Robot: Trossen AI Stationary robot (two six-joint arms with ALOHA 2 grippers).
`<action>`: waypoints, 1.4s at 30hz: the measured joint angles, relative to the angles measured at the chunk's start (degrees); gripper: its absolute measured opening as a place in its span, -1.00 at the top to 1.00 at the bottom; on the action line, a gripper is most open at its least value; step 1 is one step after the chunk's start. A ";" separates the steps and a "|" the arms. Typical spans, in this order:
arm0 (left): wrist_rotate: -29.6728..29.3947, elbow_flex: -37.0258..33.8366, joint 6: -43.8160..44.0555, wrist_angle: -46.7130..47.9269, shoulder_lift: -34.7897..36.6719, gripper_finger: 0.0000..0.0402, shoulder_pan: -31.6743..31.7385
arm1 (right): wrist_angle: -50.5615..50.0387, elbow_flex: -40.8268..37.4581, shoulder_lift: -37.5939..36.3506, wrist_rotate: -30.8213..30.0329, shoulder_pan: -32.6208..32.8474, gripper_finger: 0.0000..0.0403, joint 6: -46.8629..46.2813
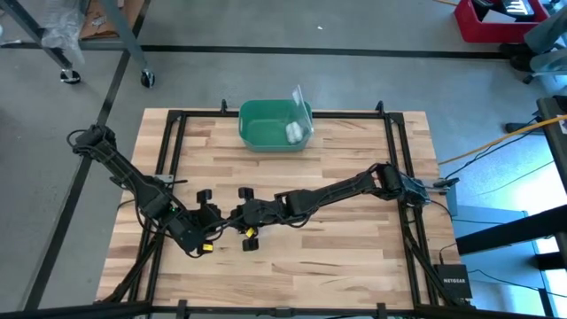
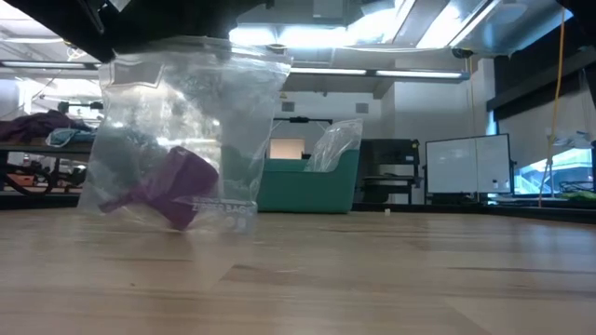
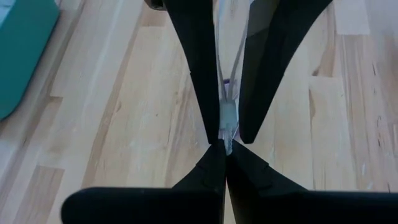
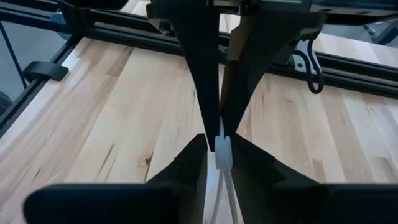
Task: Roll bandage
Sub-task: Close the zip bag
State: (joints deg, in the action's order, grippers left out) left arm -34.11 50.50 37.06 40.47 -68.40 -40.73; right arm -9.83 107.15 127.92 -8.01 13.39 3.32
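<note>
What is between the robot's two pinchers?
The clear plastic zip bag holding the purple soft fabric bandage, seen in the low view. The left gripper pinches its top edge, and the right gripper is still part open.

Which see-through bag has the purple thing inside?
The clear plastic zip bag held up over the wooden table holds the purple fabric bandage. The other clear bag sticks out of the green plastic bin behind it, showing no purple.

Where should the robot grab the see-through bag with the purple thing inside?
By its flat top edge, coming from above. The plastic bag hangs limp with the bandage weighing down its bottom, so likely only the thin top strip pinches firmly. The left claw is shut on that edge, and the right claw is still part open.
</note>
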 joint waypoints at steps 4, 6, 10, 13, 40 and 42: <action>0.00 0.00 0.00 0.04 0.00 1.00 0.00 | -0.03 0.00 -0.07 0.02 0.00 0.68 0.01; 0.00 0.00 0.00 0.02 0.00 1.00 0.00 | -0.11 0.00 -0.18 -0.03 0.00 0.74 0.01; -0.23 0.08 0.05 0.26 0.01 1.00 0.00 | -1.10 0.00 -0.83 -0.24 0.00 0.90 0.03; -0.65 0.13 0.33 0.31 0.04 1.00 0.00 | -2.34 0.00 -1.62 -0.44 0.00 0.90 0.03; -8.38 0.02 -2.07 -5.58 0.00 0.62 0.30 | -11.30 0.02 -3.69 -2.38 0.13 0.87 -0.03; -8.34 0.02 -2.61 -6.09 0.00 0.57 1.27 | -11.31 0.02 -3.69 -2.32 0.13 0.84 -0.03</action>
State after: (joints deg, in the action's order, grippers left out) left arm -42.45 50.52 34.45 34.38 -68.40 -39.46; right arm -21.13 107.18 124.22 -10.33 13.52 3.29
